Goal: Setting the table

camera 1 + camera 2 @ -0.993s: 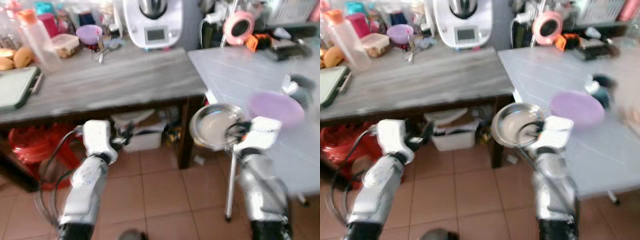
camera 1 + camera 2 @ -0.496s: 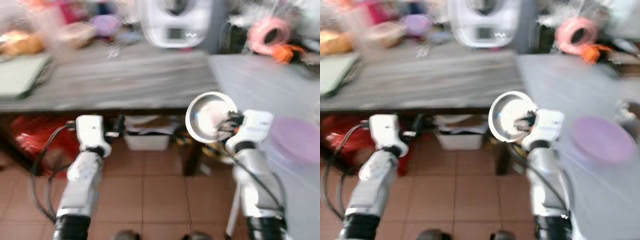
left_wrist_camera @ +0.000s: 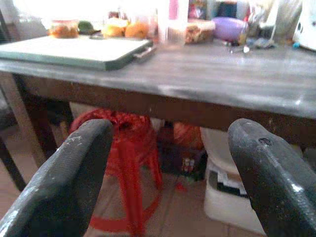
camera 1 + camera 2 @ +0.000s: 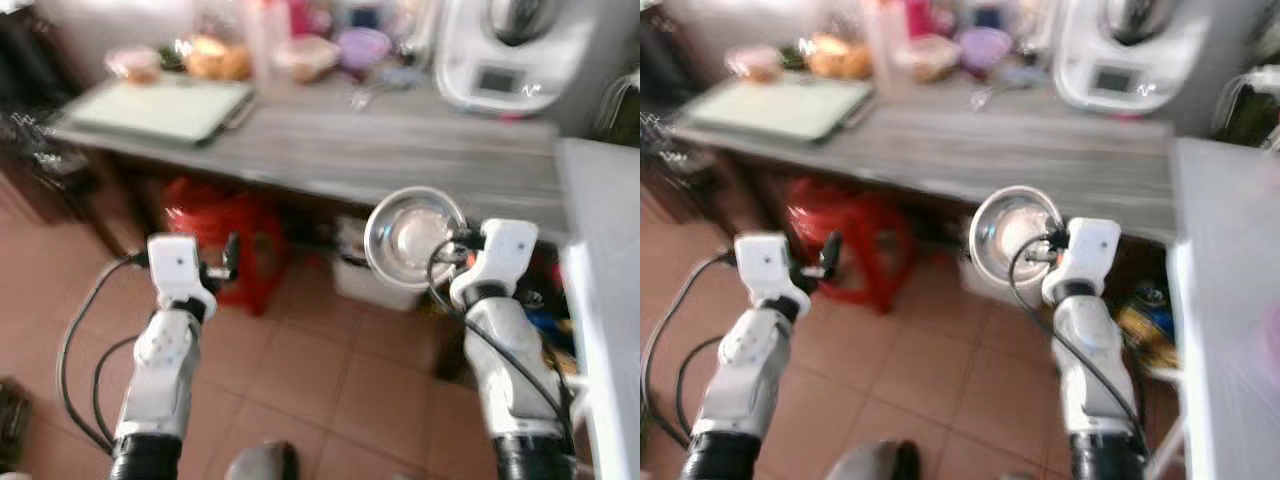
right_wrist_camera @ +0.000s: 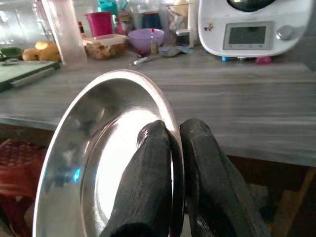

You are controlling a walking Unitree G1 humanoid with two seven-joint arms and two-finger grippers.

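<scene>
A long grey wooden table (image 4: 330, 160) runs across the far side of the room, and at the right edge a pale white table (image 4: 610, 300) meets it. On the far right of the grey top stands a white kitchen machine (image 4: 505, 55) with a small display. Towards the left lies a flat green cutting board (image 4: 160, 108), and behind it are rolls (image 4: 215, 62), a clear food box (image 5: 104, 45) and a purple bowl (image 4: 362, 45). Under the table, on the tiled floor (image 4: 300, 380), sits a red plastic stool (image 4: 225, 235), with a white storage box (image 4: 375, 285) to its right.

The right gripper (image 5: 173, 148) is raised in front of the table's near edge and pinches a steel plate (image 4: 412, 238) by its rim. The plate is tilted almost on edge, its hollow face turned towards the robot, and it hangs to the left of the white wrist. The right wrist view shows what the head views blur: one black finger (image 5: 148, 182) lies inside the dish and the other behind the rim, both pressed tight against the metal.

The left gripper (image 4: 226, 262) is held out low on the left, above the floor and short of the table. The left wrist view shows its two fingers (image 3: 64, 173) spread wide apart with nothing between them, pointing at the stool under the table.
</scene>
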